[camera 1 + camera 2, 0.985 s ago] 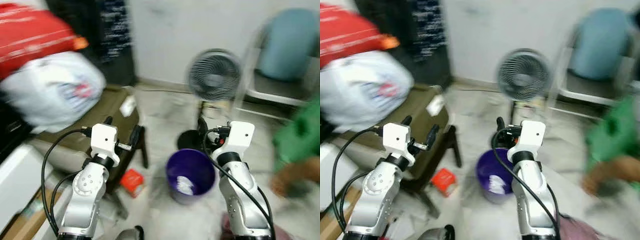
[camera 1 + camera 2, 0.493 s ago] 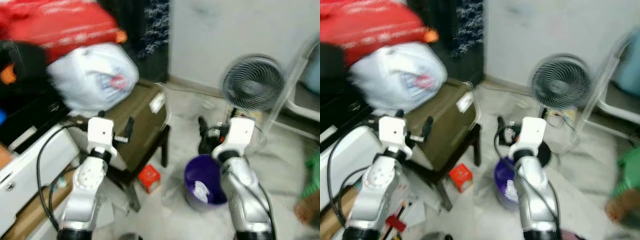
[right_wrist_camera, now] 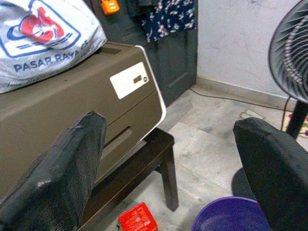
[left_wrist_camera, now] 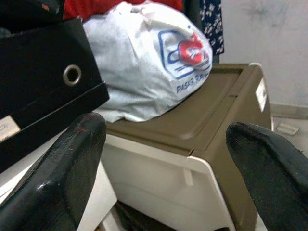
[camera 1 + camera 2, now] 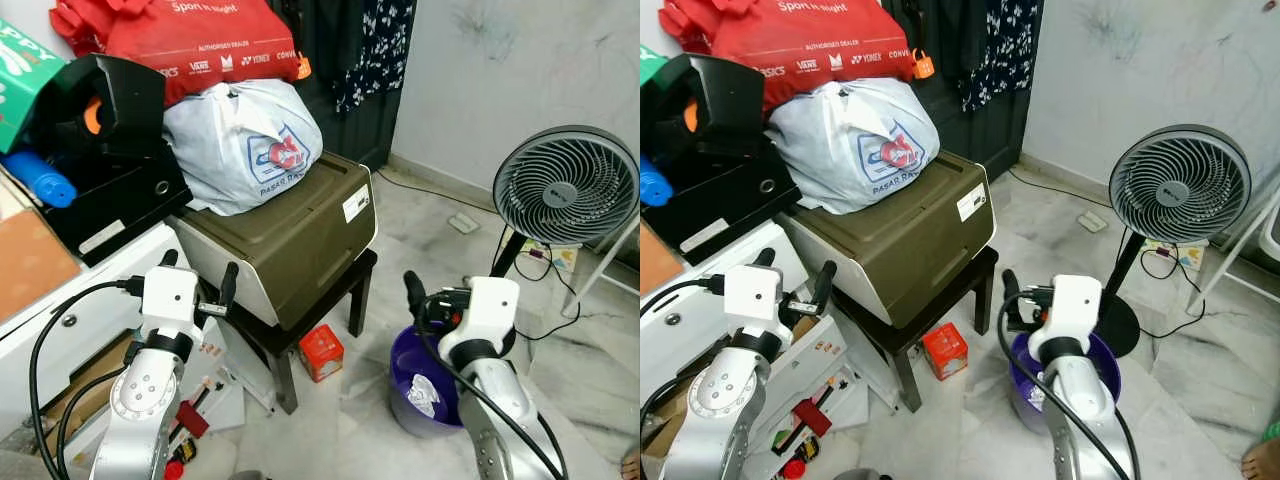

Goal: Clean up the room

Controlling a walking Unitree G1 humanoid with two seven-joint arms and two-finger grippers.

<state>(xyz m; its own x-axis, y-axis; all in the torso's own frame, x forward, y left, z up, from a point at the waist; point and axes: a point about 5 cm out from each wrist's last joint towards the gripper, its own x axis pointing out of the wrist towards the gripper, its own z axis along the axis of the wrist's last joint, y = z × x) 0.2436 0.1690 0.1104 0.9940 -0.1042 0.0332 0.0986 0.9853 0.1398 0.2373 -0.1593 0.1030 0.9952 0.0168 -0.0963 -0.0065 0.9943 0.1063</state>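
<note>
Compared with one second ago, the view has swung toward the robot's left and become sharp, so the purple bucket (image 5: 428, 385) now lies at 5 o'clock and the fan (image 5: 565, 186) at 3 o'clock. Both arms are raised in front: the left gripper (image 5: 197, 284) has its jaws wide apart before the brown storage box (image 5: 290, 232) on its dark stool (image 5: 300, 335), and the right gripper (image 3: 168, 159) also has its jaws apart, held well above the height of the bucket. A white plastic bag (image 5: 245, 143) sits on the box, a small red carton (image 5: 321, 352) lies on the floor between stool and bucket, and crumpled white paper (image 5: 421, 393) rests inside the bucket.
</note>
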